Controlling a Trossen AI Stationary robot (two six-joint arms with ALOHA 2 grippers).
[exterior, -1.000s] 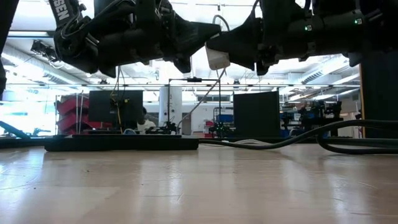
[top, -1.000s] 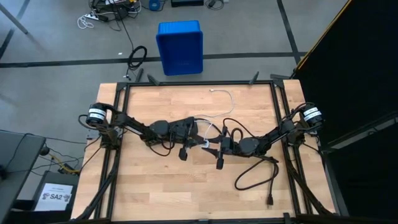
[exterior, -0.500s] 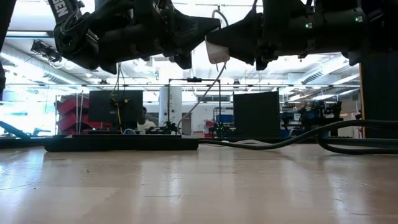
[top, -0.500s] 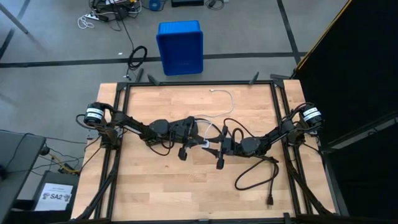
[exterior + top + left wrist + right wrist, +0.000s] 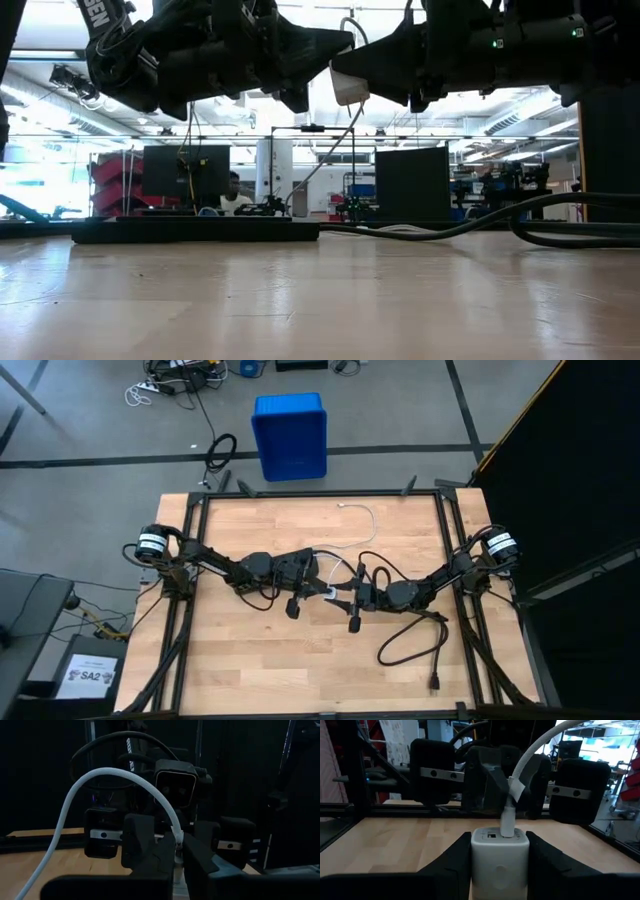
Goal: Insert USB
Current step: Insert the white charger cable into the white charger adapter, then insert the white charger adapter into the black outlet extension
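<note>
The thin white USB cable (image 5: pixel 372 520) runs from a small plug lying on the far part of the table (image 5: pixel 343 506) to the table's middle, where both grippers meet in the air. Its other plug (image 5: pixel 507 820) stands against the port face of a white charger block (image 5: pixel 500 851). My left gripper (image 5: pixel 176 851) is shut on the cable just behind that plug. My right gripper (image 5: pixel 500 857) is shut on the block. In the low view the block (image 5: pixel 349 88) hangs well above the tabletop between the two dark grippers. My left gripper pinches the USB cable just behind its plug (image 5: pixel 178 836) between its two fingers (image 5: pixel 146 851). It comes level from the table's left. The cable arches up and away from the hold, clear of the table. My right gripper holds the charger block by its two side faces (image 5: pixel 476 851), one finger (image 5: pixel 451 860) on each. It comes level from the table's right, with the port face upward and the block lifted clear.
A thick black cord (image 5: pixel 410 645) loops on the table under the right arm, its plug (image 5: pixel 435 682) near the near right corner. A flat black rail runs along the table's far edge. A blue bin (image 5: pixel 290 435) stands on the floor beyond the far edge.
Both grippers, with the block and plug between them, have stayed at about the same height. They have kept their holds.
</note>
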